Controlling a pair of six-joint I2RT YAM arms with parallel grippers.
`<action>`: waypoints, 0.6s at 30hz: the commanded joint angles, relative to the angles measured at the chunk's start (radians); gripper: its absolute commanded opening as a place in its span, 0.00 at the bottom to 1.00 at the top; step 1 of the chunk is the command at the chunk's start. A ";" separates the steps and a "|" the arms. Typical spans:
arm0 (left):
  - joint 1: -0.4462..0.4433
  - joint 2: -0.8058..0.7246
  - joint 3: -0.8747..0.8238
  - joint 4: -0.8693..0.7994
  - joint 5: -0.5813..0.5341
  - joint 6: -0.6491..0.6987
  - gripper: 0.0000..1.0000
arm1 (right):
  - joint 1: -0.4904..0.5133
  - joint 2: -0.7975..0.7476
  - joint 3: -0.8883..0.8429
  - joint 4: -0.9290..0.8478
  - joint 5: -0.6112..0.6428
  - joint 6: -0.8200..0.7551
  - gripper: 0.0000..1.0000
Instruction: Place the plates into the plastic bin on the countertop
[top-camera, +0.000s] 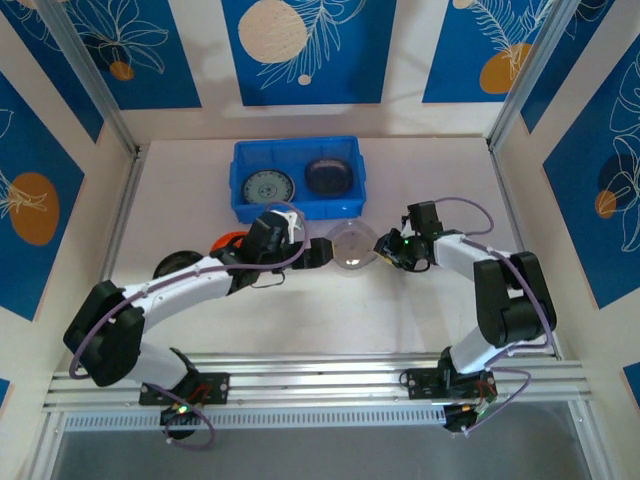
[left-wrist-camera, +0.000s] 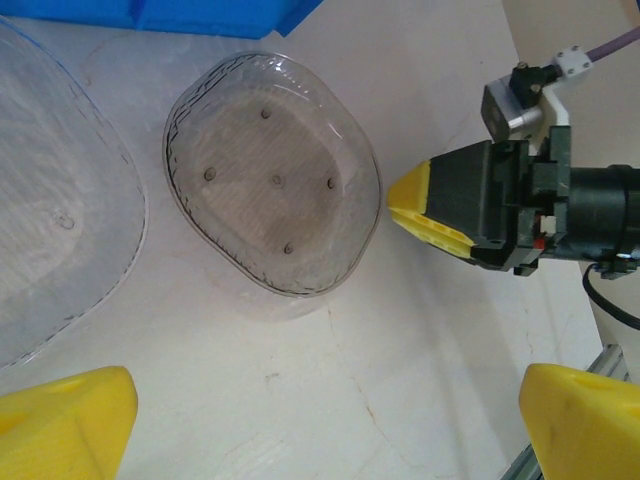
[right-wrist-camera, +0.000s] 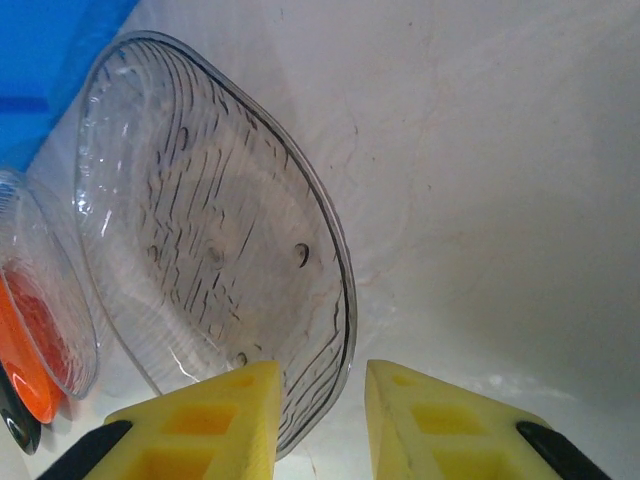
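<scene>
The pale off-white countertop gives you a flat, hard base to work from. The bright blue rectangular plastic bin sits at its far side with a teal-grey patterned plate and a dark smoky plate in it. The step in hand looks like the pick-up of the clear, shallow round plastic plate, which lies on the countertop just in front of the bin, between your two grippers.

Your right gripper has its yellow fingers set narrow, with the plate's near rim running into the gap. I cannot tell whether the pads are biting yet. Before lifting, push in until the rim sits deep between the pads, then close firmly, because a thin, slick rim could pivot or slip out. Lift only enough to clear the bin's wall. Aim for the bare floor between the two plates, or set it on top of one.

Your left gripper hovers above with its fingers spread wide and holds nothing. Keep it out of the right arm's path.

The plate itself is see-through, with fine dark ribbing around its sloped wall. It has a flat base with a few small dots and a thin edge.
</scene>
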 joint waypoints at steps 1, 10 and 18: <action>-0.008 0.024 0.013 0.021 0.006 0.007 0.98 | 0.008 0.031 0.038 0.010 0.008 0.012 0.30; -0.008 0.046 0.016 0.026 0.010 0.007 0.98 | 0.012 0.102 0.069 0.011 -0.001 0.013 0.29; -0.008 0.056 0.013 0.024 0.006 0.007 0.97 | 0.017 0.140 0.079 0.018 0.008 0.020 0.24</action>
